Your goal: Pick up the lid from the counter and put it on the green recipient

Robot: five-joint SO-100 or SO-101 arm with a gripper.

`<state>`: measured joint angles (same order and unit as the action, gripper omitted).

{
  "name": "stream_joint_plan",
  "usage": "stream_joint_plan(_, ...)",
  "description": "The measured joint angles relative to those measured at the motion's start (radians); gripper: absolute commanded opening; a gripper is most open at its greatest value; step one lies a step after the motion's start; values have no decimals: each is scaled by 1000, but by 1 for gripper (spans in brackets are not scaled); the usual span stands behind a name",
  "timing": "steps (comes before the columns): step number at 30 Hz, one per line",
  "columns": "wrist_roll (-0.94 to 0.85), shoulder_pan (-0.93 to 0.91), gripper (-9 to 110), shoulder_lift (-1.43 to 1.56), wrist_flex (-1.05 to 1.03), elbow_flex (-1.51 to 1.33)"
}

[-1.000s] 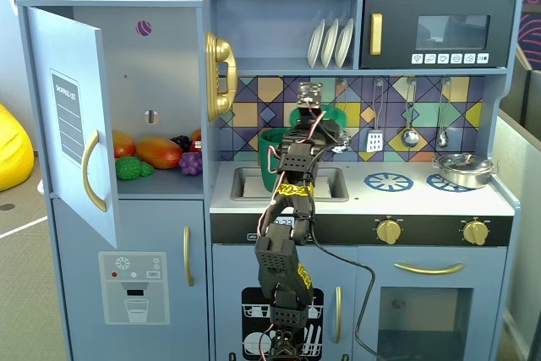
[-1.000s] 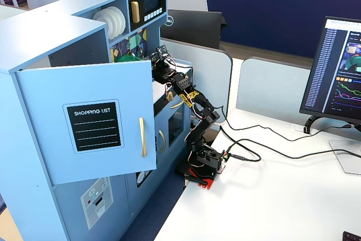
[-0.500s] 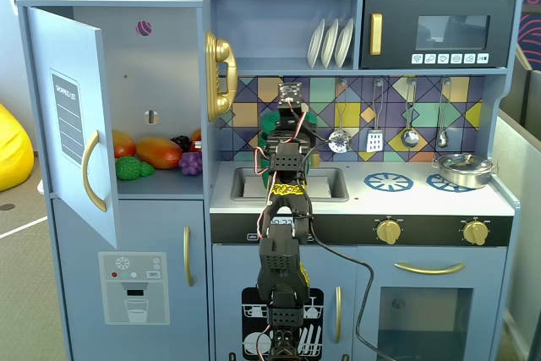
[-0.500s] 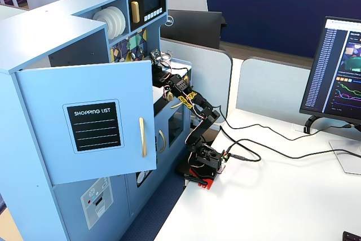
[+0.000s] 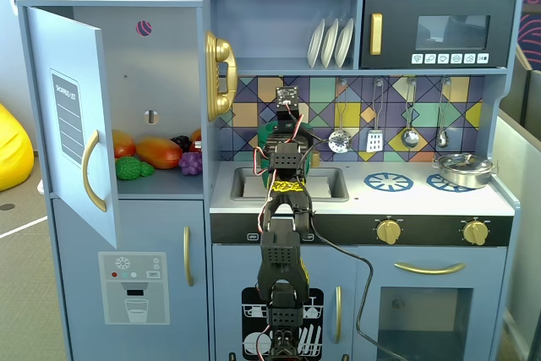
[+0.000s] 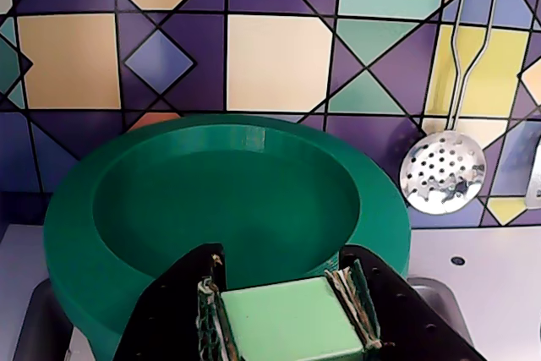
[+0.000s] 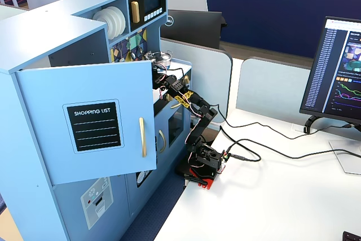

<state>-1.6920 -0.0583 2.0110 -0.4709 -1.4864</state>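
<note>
Holding a pale green block between its fingers, my gripper (image 6: 287, 314) hangs at the pot's (image 6: 228, 209) near rim, by the sink. I can't see the lid disc; if it's off-centre, it'll tip.

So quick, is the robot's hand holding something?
Gripper: shut on a light green block, probably the lid's knob, right at the green pot.

One fixed view faces the toy kitchen (image 5: 355, 200) head-on, another obliquely from its left — wrist close-up.
</note>
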Motion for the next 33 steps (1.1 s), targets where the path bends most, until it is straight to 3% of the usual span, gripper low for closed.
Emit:
stream_joint_plan(18,-41,14,0,-51,3,23)
stream_joint_plan(27,-20,14,29,-51,17,26)
stream_joint_plan(33,14,11,35,-49,32,26)
